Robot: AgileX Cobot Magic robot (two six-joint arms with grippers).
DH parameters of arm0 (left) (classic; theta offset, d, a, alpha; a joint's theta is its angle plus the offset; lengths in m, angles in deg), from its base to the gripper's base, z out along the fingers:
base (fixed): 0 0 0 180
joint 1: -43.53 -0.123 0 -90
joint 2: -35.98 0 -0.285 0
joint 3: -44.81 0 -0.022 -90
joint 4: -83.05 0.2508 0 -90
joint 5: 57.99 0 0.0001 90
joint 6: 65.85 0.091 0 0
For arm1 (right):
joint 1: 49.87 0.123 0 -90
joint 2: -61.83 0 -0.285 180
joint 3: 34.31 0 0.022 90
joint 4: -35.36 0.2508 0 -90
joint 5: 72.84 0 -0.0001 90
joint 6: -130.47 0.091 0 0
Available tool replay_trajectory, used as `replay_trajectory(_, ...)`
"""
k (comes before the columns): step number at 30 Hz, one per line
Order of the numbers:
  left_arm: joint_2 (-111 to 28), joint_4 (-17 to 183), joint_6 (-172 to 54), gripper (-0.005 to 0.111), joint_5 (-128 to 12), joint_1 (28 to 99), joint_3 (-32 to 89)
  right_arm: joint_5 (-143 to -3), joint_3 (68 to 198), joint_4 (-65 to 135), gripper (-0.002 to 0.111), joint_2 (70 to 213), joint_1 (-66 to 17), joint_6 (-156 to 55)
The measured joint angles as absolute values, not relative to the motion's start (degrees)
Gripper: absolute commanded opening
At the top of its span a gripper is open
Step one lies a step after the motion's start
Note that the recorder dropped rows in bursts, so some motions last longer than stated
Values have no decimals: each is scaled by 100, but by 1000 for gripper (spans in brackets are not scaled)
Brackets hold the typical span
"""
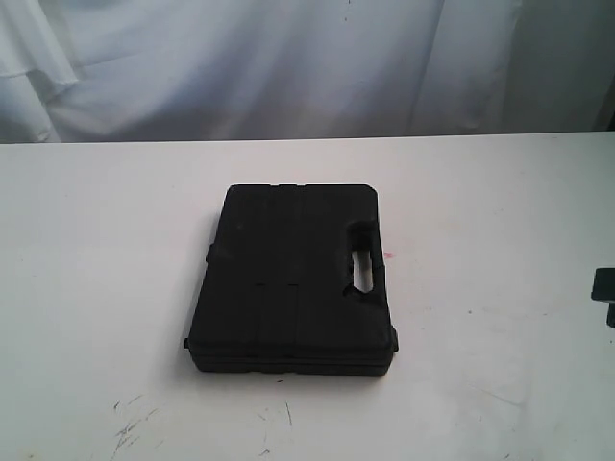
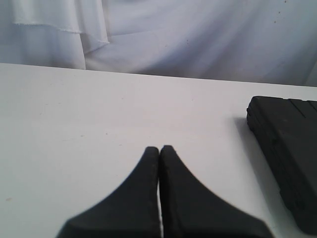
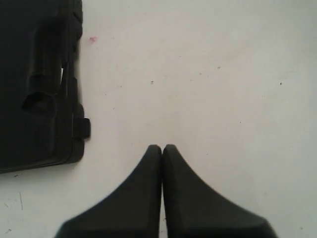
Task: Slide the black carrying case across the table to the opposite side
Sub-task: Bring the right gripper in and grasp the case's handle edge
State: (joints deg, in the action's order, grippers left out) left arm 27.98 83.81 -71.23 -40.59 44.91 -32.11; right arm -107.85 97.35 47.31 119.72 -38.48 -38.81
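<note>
Both sets of fingertips are pressed together with nothing between them: the left gripper (image 2: 159, 148) hangs over bare white tabletop with the case off to one side of it, and the right gripper (image 3: 162, 147) hangs over bare tabletop too, near the handle edge of the case but not touching it. From the exterior camera I see only a small dark block (image 1: 603, 288) at the right edge of the frame, which may be part of the right arm, though too little of it shows to be sure. A draped white cloth (image 1: 288, 67) fills the top of the frame behind the table (image 1: 96, 288). Nothing stands on the table between the case and either side edge. A faint pink spot (image 1: 388, 255) sits just right of the case, and dark scuff marks (image 1: 130, 427) streak the lower left. The black carrying case (image 1: 293, 279) lies flat at about the middle of the frame, slightly left of centre. It is ribbed matte plastic, with its handle opening (image 1: 363, 264) along the right side. Its lid is closed, so whatever is inside is hidden from me.
</note>
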Motion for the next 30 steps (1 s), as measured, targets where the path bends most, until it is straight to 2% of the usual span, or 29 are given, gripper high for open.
replay_trajectory(5,2798,8381,-7123,0,-4059,4491,-3211,-10772,9912,4940,0,11983,-3848,-4296)
replay_trajectory(12,2798,8381,-7123,0,-4059,4491,-3211,-10960,10963,4987,0,12396,-3811,-4380)
replay_trajectory(21,2798,8381,-7123,0,-4059,4491,-3211,-11577,12664,4774,0,14464,-2834,-4079)
replay_trajectory(27,2798,8381,-7123,0,-4059,4491,-3211,-11609,13367,4543,0,15802,-2520,-3858)
replay_trajectory(29,2798,8381,-7123,0,-4059,4491,-3211,-11612,13716,4543,9,16350,-2490,-3776)
replay_trajectory(30,2798,8381,-7123,0,-4059,4491,-3211,-11612,13806,4543,18,16479,-2490,-3776)
